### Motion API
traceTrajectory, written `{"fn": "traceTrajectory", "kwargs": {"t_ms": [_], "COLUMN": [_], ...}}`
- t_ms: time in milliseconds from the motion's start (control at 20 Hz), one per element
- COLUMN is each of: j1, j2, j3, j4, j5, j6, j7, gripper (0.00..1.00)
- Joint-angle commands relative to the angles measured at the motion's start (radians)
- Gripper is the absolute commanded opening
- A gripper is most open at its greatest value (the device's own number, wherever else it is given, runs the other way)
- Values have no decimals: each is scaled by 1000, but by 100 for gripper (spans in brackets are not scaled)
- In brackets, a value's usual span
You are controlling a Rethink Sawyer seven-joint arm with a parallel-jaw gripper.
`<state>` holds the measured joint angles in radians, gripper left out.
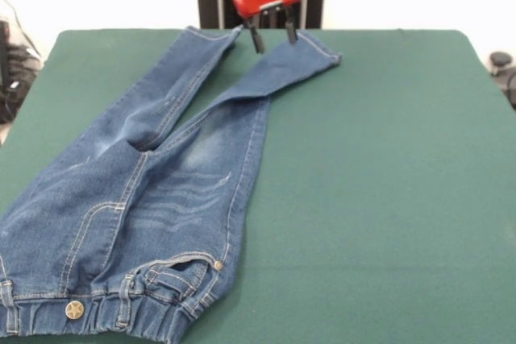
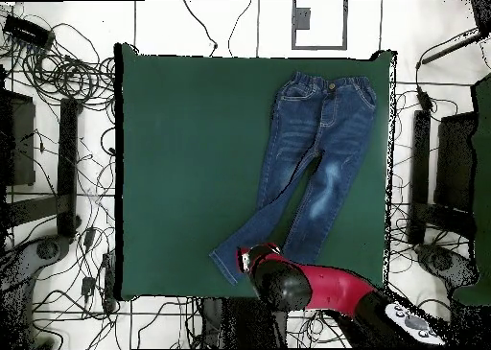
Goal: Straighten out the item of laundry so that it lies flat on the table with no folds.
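Tool (image 1: 274, 38) spread, poised over the hems of the jeans (image 1: 161, 191) on the bench (image 1: 387, 183). One leg kinks sideways. Risk: pinching both layers could drag in new folds.

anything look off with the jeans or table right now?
Yes. On the jeans, one leg bends sideways below the knee and splays away from the other instead of lying straight. The open gripper hovers at that hem. Nothing odd on the table.
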<state>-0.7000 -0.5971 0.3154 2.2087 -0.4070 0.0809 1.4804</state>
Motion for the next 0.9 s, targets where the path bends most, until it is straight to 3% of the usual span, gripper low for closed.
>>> {"fn": "traceTrajectory", "kwargs": {"t_ms": [50,700,900], "j1": [83,164,152], "j2": [-47,0,13], "j3": [-40,-56,-34], "j4": [-135,-220,-240], "j5": [131,149,132], "j6": [-4,-41,-62], "j7": [242,193,179], "gripper": [100,100,100]}}
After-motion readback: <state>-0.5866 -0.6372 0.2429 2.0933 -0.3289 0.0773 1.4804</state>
